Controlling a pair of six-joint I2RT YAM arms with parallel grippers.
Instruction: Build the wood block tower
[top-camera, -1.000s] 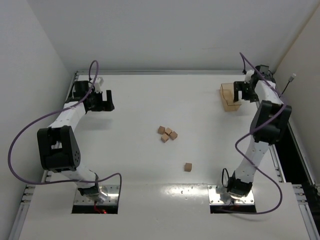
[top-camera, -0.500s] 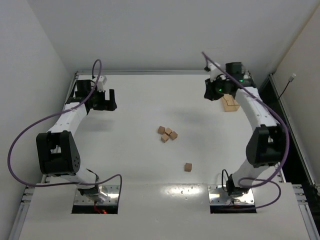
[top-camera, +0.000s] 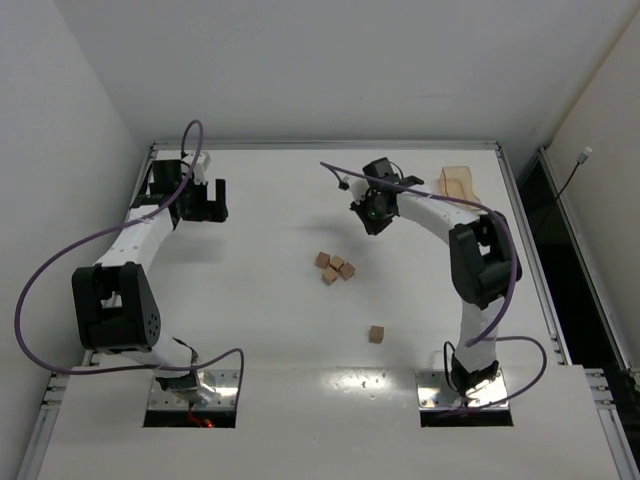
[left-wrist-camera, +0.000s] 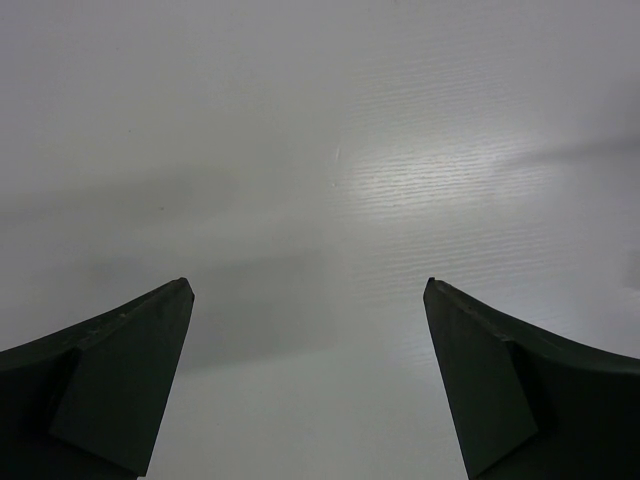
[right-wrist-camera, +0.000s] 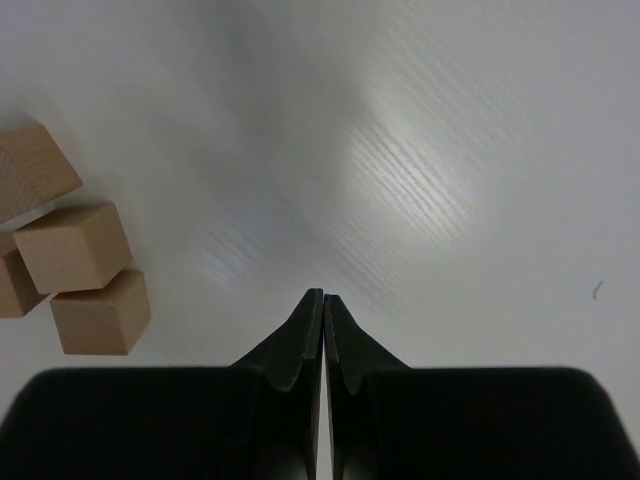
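Observation:
Several small light-brown wooden cubes lie in a loose cluster at the table's middle, none stacked. One more cube sits alone nearer the arm bases. My right gripper hovers just behind and to the right of the cluster. In the right wrist view its jaws are pressed together with nothing between them, and the cluster's cubes lie to their left. My left gripper is far off at the back left. It stands open over bare table.
A translucent amber tray rests at the back right near the table's far edge. Purple cables loop off both arms. White walls close in the left and far sides.
The right arm has swung from the tray at the back right leftwards to near the cluster, and its jaws have gone from open to shut. The left arm barely moved.

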